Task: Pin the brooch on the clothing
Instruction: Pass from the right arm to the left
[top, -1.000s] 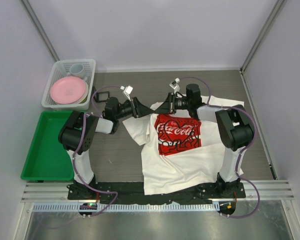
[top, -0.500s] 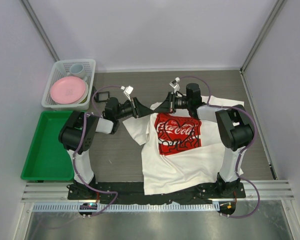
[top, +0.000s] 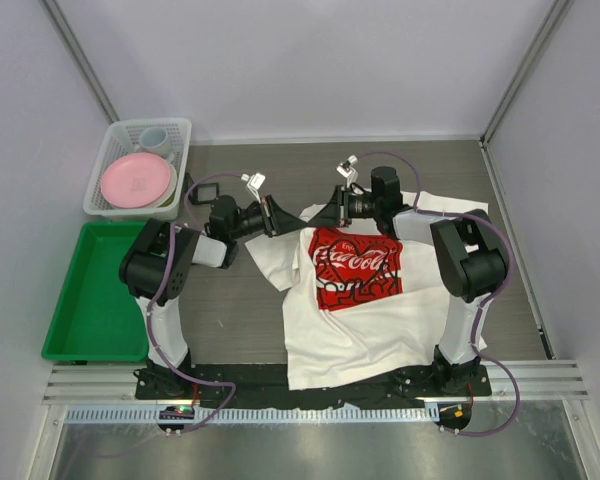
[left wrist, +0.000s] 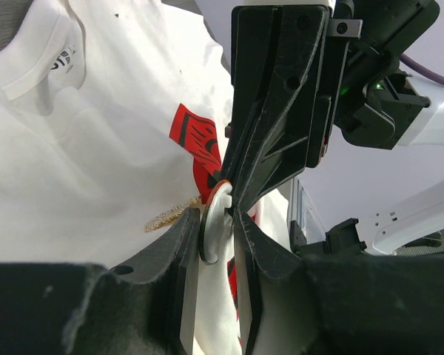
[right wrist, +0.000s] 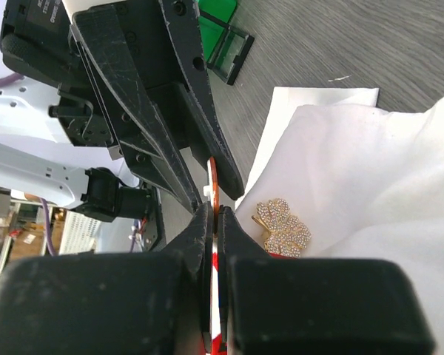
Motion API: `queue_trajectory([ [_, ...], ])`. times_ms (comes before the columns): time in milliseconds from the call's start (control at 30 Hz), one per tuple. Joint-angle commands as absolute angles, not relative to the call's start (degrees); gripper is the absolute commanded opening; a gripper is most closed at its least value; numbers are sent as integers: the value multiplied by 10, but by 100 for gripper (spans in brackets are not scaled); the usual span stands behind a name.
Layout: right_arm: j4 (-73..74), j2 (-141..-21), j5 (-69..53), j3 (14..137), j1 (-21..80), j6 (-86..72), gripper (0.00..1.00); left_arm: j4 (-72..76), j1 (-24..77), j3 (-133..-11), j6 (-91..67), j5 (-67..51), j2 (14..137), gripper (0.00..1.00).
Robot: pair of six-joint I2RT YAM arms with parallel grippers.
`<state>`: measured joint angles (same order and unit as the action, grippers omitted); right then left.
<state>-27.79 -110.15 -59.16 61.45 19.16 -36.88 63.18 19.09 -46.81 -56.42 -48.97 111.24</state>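
Top external view: a white short-sleeved T-shirt (top: 380,320) with a red square Coca-Cola chest print lies spread on the grey wood-grain table (top: 240,320). Its collar end points toward the far side. Both arms reach over its upper left corner, where the left gripper (top: 276,213) and the right gripper (top: 325,210) meet tip to tip.

In the right wrist view, the right gripper (right wrist: 213,211) is pinched tight on a thin round white disc with an orange rim (right wrist: 213,181). A gold, rhinestone-studded flower-shaped brooch (right wrist: 283,224) lies on the white cloth just beside those fingertips, close to the red print. Whether it is fastened to the fabric cannot be told.

In the left wrist view, the left gripper (left wrist: 216,214) stands narrow, with one finger on either side of the same disc (left wrist: 216,222). It is unclear whether the fingers press on it.

At the far left of the table, a white plastic basket (top: 180,130) holds a pink plate (top: 137,180) and a pale cup (top: 155,138). A green tray (top: 95,290) sits just in front of the basket.
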Motion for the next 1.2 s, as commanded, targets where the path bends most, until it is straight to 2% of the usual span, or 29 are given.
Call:
queue_trajectory([
  [0, -262, -1056, -623, 645, 209, -295, 1, 676, 186, -484, -562, -497, 1115, 29],
  [200, -157, -1032, -649, 676, 227, -139, 1, 683, 192, -479, -561, -515, 1118, 25],
  [300, -71, -1022, -657, 698, 232, -38, 1, 684, 193, -478, -555, -518, 1120, 19],
  [433, 25, -1019, -678, 734, 241, 68, 1, 682, 195, -482, -552, -519, 1122, 18],
  [500, 91, -1020, -679, 748, 248, 113, 1, 683, 197, -484, -548, -520, 1121, 13],
  [533, 106, -1020, -679, 758, 247, 135, 1, 682, 198, -484, -548, -521, 1121, 5],
  [600, 120, -1021, -680, 762, 246, 139, 1, 682, 199, -480, -545, -520, 1120, 0],
  [867, 141, -1025, -681, 776, 229, 142, 4, 689, 199, -475, -529, -549, 1111, 0],
  [900, 143, -1025, -682, 781, 229, 142, 7, 689, 199, -476, -529, -551, 1111, 0],
  [933, 148, -1026, -683, 784, 229, 143, 17, 691, 199, -477, -528, -552, 1111, 0],
  [967, 155, -1028, -684, 787, 229, 144, 20, 691, 199, -481, -530, -553, 1113, 0],
  [1033, 161, -1030, -684, 791, 229, 149, 21, 692, 199, -481, -530, -554, 1114, 0],
  [1167, 168, -1029, -686, 794, 229, 156, 15, 693, 199, -483, -533, -557, 1114, 0],
])
